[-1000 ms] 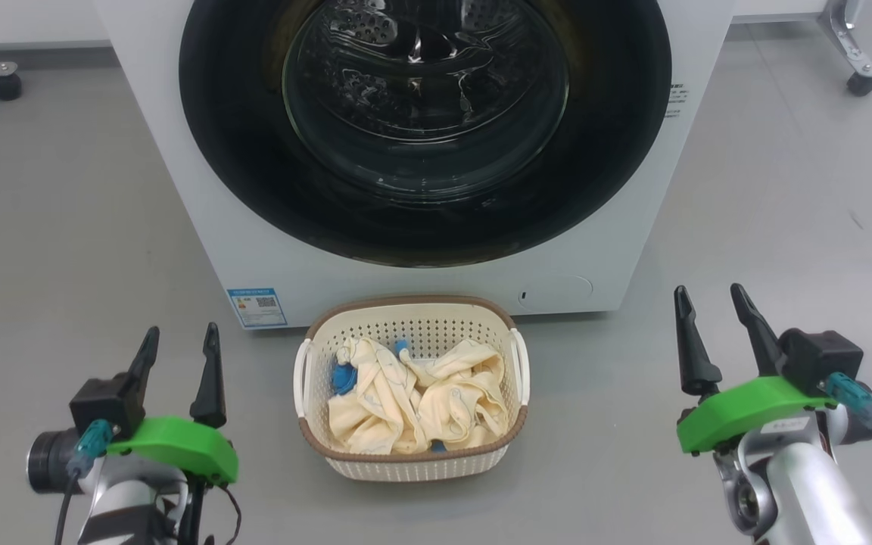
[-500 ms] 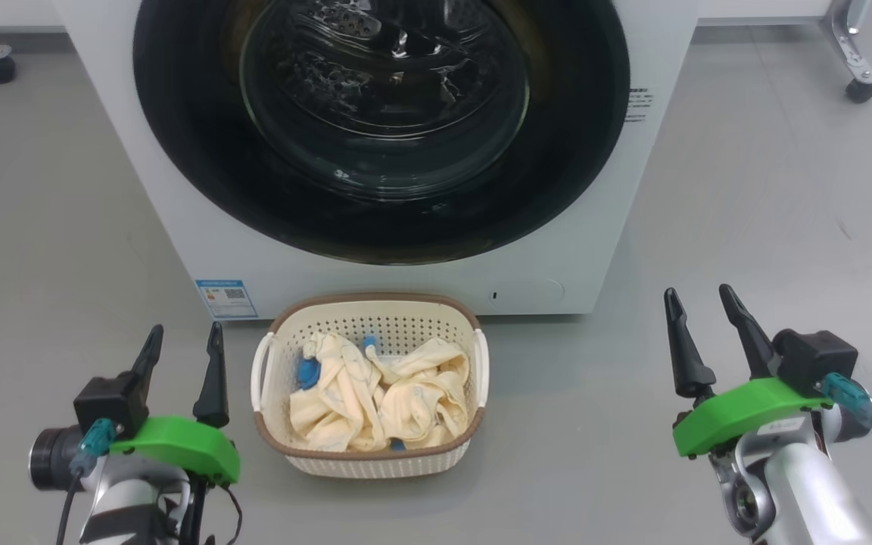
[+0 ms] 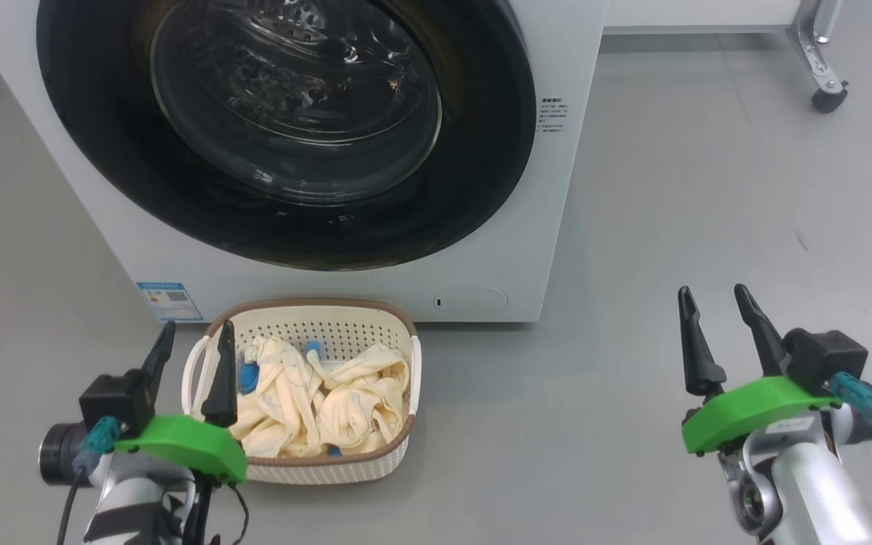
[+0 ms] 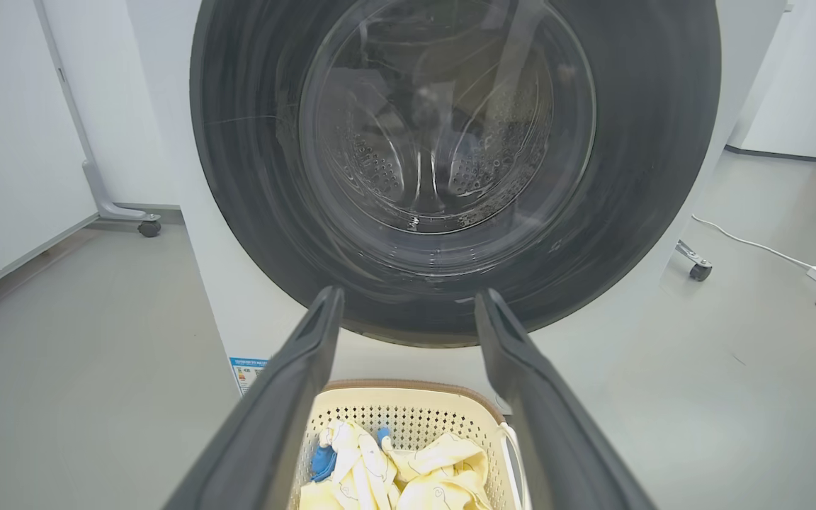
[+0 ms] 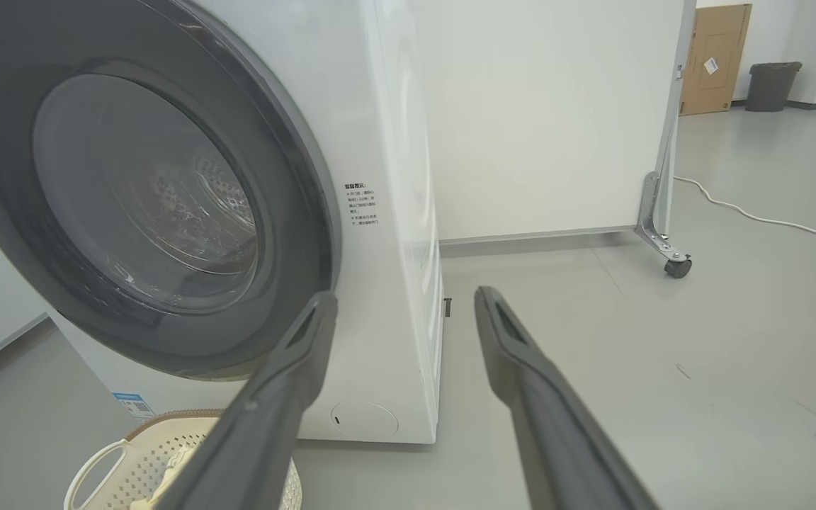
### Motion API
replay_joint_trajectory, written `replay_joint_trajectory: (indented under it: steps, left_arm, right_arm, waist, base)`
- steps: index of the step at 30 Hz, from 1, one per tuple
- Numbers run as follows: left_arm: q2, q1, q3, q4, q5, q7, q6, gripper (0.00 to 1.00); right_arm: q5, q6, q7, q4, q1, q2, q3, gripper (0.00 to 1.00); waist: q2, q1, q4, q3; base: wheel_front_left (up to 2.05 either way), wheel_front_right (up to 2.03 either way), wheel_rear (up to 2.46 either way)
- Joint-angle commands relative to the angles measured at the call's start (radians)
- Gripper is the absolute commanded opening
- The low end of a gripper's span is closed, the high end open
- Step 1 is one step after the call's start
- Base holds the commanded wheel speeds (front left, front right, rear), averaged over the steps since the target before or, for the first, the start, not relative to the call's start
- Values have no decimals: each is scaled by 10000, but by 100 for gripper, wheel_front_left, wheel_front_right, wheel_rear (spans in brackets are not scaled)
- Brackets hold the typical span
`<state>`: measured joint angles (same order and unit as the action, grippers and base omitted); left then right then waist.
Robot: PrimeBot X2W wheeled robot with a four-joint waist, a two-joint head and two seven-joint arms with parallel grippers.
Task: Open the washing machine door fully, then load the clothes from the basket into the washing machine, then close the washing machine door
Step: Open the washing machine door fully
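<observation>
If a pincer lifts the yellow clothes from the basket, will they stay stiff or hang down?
Probably floppy: the clothes lie crumpled in soft folds, so they should droop. They look tangled, so one pull may drag several. The perforated basket might shift too.

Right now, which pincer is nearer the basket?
Left. The left pincer hangs open at the basket's left edge, overlapping its handle in the head view. The right pincer, also open, is well off to the basket's right.
</observation>
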<state>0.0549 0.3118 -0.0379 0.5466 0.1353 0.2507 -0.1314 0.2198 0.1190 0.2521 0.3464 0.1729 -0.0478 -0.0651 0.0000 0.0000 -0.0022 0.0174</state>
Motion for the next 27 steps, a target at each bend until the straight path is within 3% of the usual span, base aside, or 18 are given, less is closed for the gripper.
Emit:
replay_joint_trajectory:
  steps: [1,27]
  left_arm:
    - [308,524,352,-334,89,111,8,100]
    - [269,458,574,-341,110,111,8,100]
  right_arm:
    - [33,117,97,-307,520,-24,-213,100]
    - [40,117,97,-335,452,-24,-195,100]
  waist:
    - [0,0,-5,-13]
    - [0,0,-48,-61]
  base:
    - [55,55,-110]
    - [6,6,-13]
